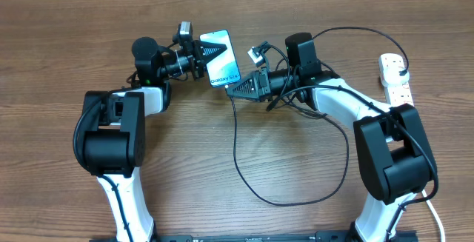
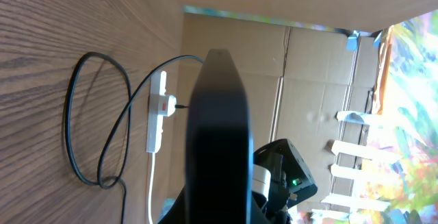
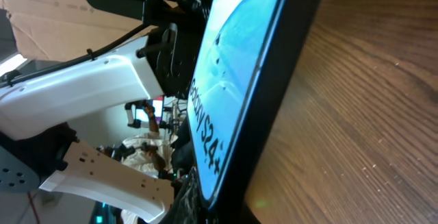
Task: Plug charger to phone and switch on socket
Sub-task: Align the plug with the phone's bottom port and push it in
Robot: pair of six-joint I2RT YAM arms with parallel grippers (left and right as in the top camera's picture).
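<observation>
The phone is lifted off the table, its light-blue screen lit. My left gripper is shut on its upper end. In the left wrist view the phone is a dark slab filling the middle. My right gripper is at the phone's lower end, shut on the end of the charger, whose thin black cable leaves the fingertips and loops over the table. The connector tip is hidden. The right wrist view shows the phone's screen close up, its lower end at the jaws. The white socket lies at the far right.
The black cable loop lies between the arms and the socket, and a white plug sits in the socket. A thick white cord trails from the socket. Cardboard boxes stand beyond the table's far edge.
</observation>
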